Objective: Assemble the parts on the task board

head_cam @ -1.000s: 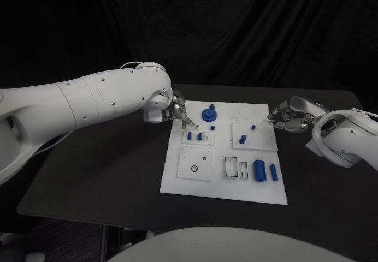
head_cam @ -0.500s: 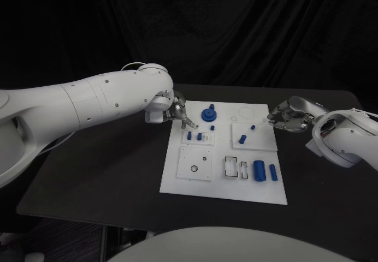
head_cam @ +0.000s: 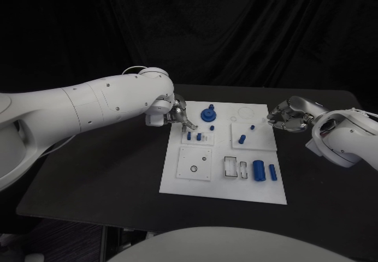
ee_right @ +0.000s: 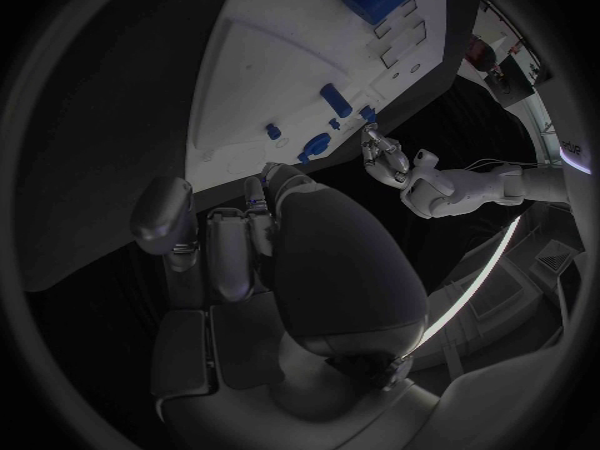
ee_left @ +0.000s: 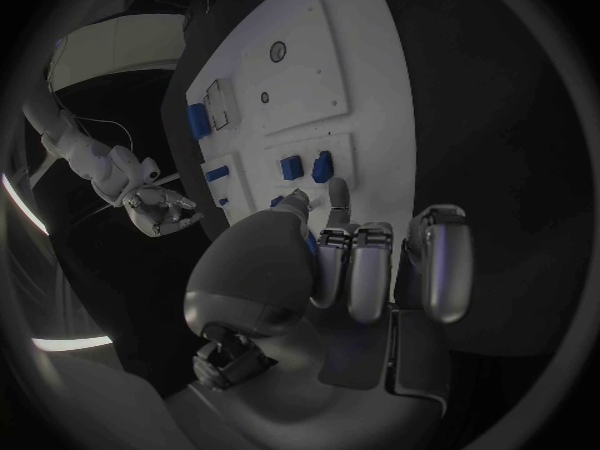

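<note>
**Task board sitting mid-table, both hands hanging at its far corners**

Task board (head_cam: 223,185) is lying in the middle of the black table (head_cam: 102,174), with the small blue parts (head_cam: 272,172) scattered over it: a round knobby one (head_cam: 208,114) near the far edge, a couple of short pegs (head_cam: 194,135) just below it, and longer cylinders near the right side.

Left hand (head_cam: 179,116) is hovering right at the board's far left corner, fingers pointing down toward the pegs. In the left wrist view the fingers (ee_left: 355,270) are lying close together, and a sliver of blue is showing by the thumb, but honestly can't tell if it's pinching anything.

Right hand (head_cam: 288,117) is sitting just off the board's far right edge, fingers curled in loosely, nothing visible in them.

Compared to a second ago, the left arm is swinging its elbow a bit further in over the table; the hand itself is barely shifting. Right hand is staying put.

Black curtain is filling the background.
</note>
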Available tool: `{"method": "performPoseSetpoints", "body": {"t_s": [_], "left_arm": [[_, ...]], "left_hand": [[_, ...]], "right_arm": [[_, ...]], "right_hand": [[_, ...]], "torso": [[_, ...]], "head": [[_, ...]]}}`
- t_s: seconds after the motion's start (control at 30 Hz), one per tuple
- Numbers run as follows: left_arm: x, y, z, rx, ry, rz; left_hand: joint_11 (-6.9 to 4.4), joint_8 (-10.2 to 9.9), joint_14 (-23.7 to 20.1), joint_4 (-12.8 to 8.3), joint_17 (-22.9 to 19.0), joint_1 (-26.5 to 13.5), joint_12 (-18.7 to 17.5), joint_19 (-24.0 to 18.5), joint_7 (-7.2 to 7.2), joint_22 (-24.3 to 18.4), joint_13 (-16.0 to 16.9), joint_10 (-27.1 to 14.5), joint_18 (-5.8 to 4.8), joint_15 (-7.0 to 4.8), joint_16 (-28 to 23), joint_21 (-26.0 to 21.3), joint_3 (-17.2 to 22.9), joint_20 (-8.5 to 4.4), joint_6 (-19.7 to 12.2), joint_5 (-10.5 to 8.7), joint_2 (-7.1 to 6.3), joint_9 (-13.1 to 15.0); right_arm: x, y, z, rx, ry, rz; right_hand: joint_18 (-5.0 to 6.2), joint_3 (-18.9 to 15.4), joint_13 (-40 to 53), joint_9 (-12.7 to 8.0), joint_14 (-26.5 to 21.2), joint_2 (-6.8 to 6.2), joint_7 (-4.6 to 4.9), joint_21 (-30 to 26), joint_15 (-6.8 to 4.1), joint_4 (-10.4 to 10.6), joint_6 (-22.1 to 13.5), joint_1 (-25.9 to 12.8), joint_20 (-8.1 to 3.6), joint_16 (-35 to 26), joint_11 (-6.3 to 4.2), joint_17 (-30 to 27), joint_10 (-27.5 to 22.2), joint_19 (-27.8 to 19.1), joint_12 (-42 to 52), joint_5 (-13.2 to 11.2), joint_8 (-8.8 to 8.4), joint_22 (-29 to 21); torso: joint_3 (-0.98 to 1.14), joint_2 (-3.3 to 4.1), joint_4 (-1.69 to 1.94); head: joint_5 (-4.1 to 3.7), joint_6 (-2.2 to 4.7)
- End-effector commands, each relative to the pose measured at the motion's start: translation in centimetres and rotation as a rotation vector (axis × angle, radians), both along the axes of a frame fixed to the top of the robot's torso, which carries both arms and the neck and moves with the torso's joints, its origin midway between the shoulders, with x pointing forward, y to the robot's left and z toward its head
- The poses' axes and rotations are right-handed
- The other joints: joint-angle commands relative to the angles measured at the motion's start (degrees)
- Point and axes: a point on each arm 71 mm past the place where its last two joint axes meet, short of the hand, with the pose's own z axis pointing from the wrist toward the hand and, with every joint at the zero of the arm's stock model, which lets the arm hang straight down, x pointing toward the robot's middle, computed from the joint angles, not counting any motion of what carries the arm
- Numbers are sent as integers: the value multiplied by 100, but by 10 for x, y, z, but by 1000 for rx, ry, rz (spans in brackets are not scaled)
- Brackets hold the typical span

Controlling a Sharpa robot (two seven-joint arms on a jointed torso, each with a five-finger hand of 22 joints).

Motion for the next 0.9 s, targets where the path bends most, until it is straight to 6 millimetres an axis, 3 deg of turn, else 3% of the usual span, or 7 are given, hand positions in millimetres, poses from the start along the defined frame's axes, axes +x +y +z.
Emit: {"method": "performPoseSetpoints", "body": {"t_s": [0.03,0.3,0.77,0.9], "left_arm": [[-2,-2,-2,6,14,-7],[-2,-2,-5,5,19,-8],[-3,-5,-8,-3,28,-22],[-4,-5,-9,4,35,-24]], "left_hand": [[18,13,605,5,1509,-100,14,36,-5,1193,1504,617,-64,14,15,39,-47,5,69,-29,6,14],[14,12,605,-2,1509,-129,14,34,-11,1191,1504,617,-63,11,15,35,-50,3,74,-14,22,17],[2,0,605,-38,1509,-113,14,22,-27,1185,1504,617,-58,2,15,20,-28,-4,71,98,30,17],[-10,-14,605,-78,1509,-49,14,19,-39,1184,1504,617,-57,-8,15,17,15,-13,74,206,23,10]], "right_arm": [[0,0,1,1,-7,-8],[0,-1,1,1,-6,-8],[0,0,0,-1,-1,-7],[0,1,0,-2,2,-7]], "right_hand": [[69,42,-16,-3,82,-6,22,-13,36,-1,-8,-68,18,-32,4,-2,-15,-22,-19,33,-17,659],[69,42,-16,-3,82,-6,22,-13,36,-1,-8,-68,18,-32,4,-2,-15,-22,-19,33,-17,659],[69,42,-16,-3,82,-6,22,-13,36,-1,-8,-68,18,-32,4,-2,-15,-22,-19,33,-17,659],[69,42,-16,-3,82,-6,22,-13,36,-1,-8,-68,18,-32,4,-2,-15,-22,-19,33,-17,659]], "torso": [[2,0,7],[-7,-1,5],[0,2,1],[0,0,0]], "head": [[-21,-1],[-16,-1],[-75,-1],[-56,-1]]}}
